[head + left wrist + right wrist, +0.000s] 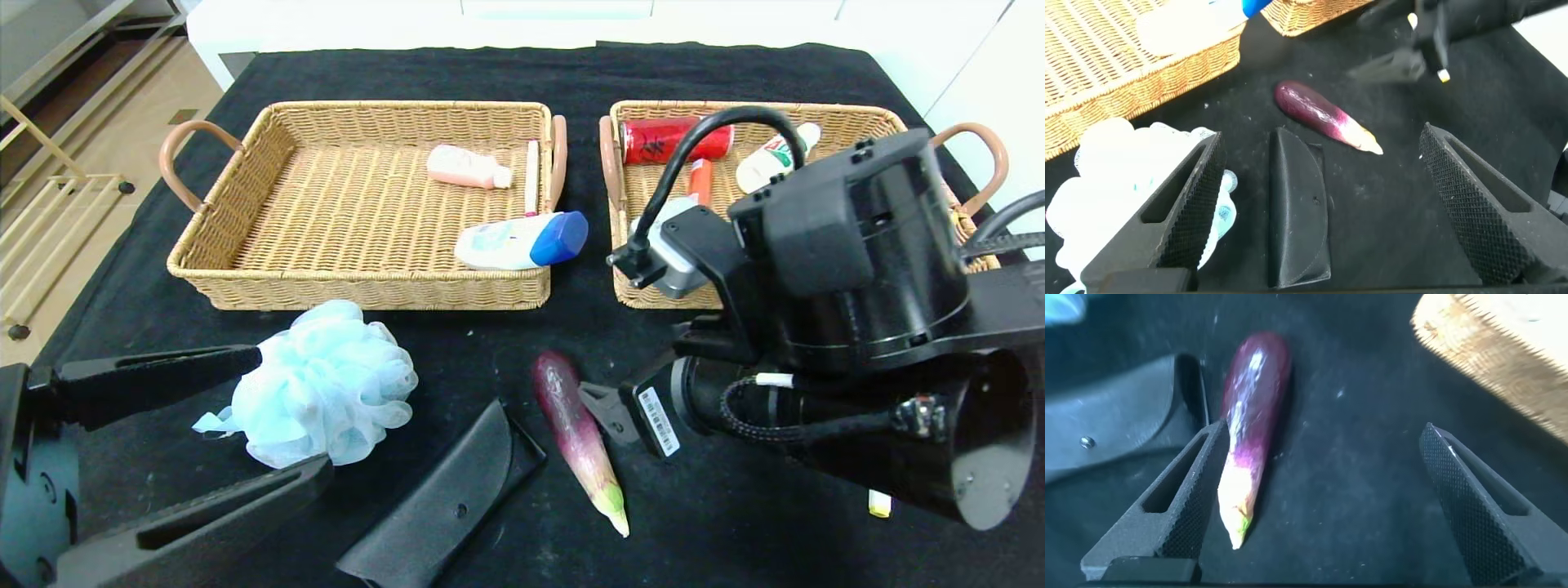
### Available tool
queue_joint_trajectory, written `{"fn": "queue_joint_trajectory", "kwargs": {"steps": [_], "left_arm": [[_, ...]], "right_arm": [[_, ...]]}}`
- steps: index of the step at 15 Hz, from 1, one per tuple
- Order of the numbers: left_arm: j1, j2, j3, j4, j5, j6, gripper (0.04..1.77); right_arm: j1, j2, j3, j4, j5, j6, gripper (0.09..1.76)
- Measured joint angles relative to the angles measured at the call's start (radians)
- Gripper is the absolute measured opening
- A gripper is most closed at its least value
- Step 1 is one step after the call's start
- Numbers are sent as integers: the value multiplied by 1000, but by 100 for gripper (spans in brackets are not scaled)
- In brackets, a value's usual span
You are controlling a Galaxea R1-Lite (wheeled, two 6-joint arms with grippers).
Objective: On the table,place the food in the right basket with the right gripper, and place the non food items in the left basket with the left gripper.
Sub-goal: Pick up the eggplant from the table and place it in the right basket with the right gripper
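Long purple eggplant with pale green tip (578, 437) lies flat on the black cloth table (457, 343), near-centre, tip pointing toward 5 o'clock. Right gripper (1315, 506), black two-finger claw on a thick black arm, is low over it with jaws spread wide; in the right wrist view one finger (1167, 510) sits just beside the eggplant's pale end, the other finger well apart on bare cloth. Not pinching anything.

Black glasses case (445, 502) lies just beside the eggplant at its 8 o'clock, angled. Pale blue mesh bath pouf (322, 384) is at 9 o'clock from the eggplant, in front of the left basket. Left gripper (286, 416), same black claw, has jaws spread wide with the glasses case between the fingers in the left wrist view and the pouf outside, beside the left finger.

Left tan wicker basket with brown loop handles (245, 269) at 11 o'clock holds a white bottle with blue cap (522, 241), a pale pink bottle (465, 167) and a thin white stick (532, 175) along its right wall. Right wicker basket (629, 286), at 1 o'clock, partly hidden by the right arm, holds a red can (653, 139), an orange stick (700, 180) and a white bottle (763, 167).

Small white item with yellow tip (879, 504) shows on the table under the right arm.
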Motion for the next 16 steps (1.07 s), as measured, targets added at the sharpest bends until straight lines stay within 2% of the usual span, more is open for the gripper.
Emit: {"fn": "queue_joint_trajectory", "kwargs": {"steps": [4,7,16], "left_arm": [[0,1,0,0,0,1,172],[0,0,0,0,0,1,172],[0,-1,-1,0,0,1,172]], "right_arm": [[40,74,-8,-40,-50,8,170],[46,123,-11,-93,-127,26,170],[53,182,-11,-143,-135,49,170]]}}
